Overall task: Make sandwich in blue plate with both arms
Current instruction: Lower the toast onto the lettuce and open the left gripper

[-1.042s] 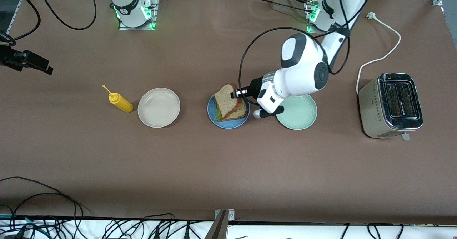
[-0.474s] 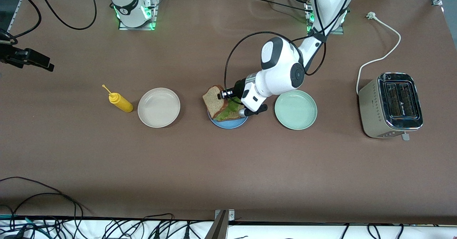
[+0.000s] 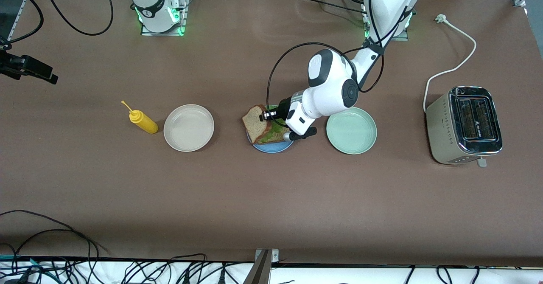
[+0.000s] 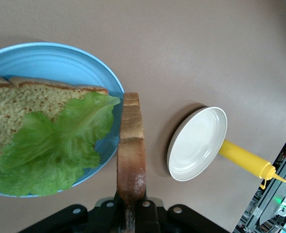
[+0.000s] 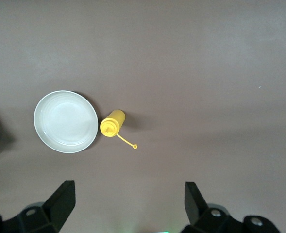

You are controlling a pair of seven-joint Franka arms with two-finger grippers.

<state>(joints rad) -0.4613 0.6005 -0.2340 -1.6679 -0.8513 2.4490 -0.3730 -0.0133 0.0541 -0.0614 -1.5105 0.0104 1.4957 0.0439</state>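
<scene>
The blue plate (image 3: 271,147) lies between a beige and a mint plate. On it rests one brown bread slice (image 4: 16,111) with a ruffled green lettuce leaf (image 4: 50,145) on top. My left gripper (image 3: 266,115) is shut on a second bread slice (image 3: 254,123). That slice hangs tilted over the blue plate's rim (image 4: 60,58) toward the right arm's end of the table. In the left wrist view it shows edge-on (image 4: 131,155) between the fingers of my left gripper (image 4: 130,213). My right gripper (image 5: 128,201) stands open and empty, high over bare table.
A beige plate (image 3: 188,127) and a yellow squeeze bottle (image 3: 143,122) lie toward the right arm's end. A mint-green plate (image 3: 351,130) sits beside the blue plate, under the left arm. A metal toaster (image 3: 464,125) with a white cord stands at the left arm's end.
My left gripper carried the held slice off the middle of the blue plate toward the right arm's end and lowered it, uncovering the lettuce. The left arm swung off the mint plate.
</scene>
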